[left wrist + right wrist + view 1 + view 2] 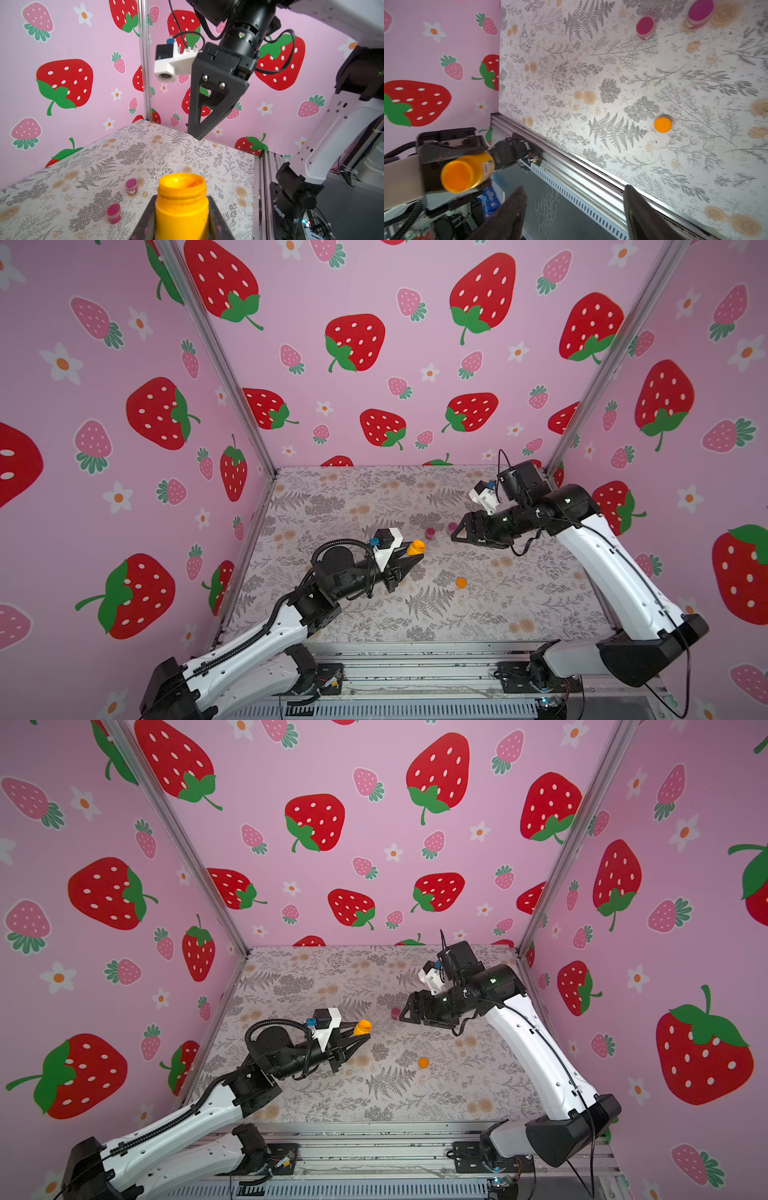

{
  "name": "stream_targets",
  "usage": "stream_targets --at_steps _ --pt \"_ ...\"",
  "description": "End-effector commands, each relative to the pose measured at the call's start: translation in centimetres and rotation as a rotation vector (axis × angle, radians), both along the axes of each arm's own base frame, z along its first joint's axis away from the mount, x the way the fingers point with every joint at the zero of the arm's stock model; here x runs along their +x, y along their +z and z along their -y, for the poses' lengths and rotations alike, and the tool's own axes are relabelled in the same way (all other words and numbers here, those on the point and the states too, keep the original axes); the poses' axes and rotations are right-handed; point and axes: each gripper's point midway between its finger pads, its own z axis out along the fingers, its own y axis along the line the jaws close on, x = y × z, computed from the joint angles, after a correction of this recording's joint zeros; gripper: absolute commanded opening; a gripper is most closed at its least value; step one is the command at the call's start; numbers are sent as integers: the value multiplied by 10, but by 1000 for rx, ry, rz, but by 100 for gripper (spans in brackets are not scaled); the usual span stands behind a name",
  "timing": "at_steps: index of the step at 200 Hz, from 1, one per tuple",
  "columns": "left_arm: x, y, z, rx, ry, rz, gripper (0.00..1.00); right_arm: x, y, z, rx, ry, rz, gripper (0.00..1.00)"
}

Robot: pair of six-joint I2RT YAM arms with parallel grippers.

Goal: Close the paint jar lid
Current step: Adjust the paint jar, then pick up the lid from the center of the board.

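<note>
Nearest me, the orange lid (461,582) lay loose on the table (540,605), so I judged fetching it came next. Beyond, my left gripper (417,553) was clamped on the paint jar (181,207), which was uncapped and orange-coated inside, fill unclear. Farther back, the right gripper (575,189) hung spread and empty near two capped pink pots (113,213).

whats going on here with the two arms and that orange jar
The left hand grips the open orange jar, raised off the table. Its lid lies alone on the table. The right hand is open and empty, near two pink jars. The lid is not on yet.
</note>
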Motion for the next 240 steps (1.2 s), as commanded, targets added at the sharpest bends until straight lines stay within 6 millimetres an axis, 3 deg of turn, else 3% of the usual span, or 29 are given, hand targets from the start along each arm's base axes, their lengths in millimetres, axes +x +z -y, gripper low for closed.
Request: stream_targets --at_steps 1,39,77,160,240 --pt "-4 15 3 -59 -49 38 12 -8 -60 28 -227 -2 -105 74" --pt "0 7 7 -52 -71 19 12 -4 -134 37 -383 2 -200 73" --pt "0 4 7 -44 -69 12 12 4 -180 43 -492 6 -239 71" --pt "0 3 3 -37 -53 7 12 8 -238 62 -676 27 -300 62" --pt "3 1 1 -34 -45 0 12 7 -263 60 -684 34 -339 53"
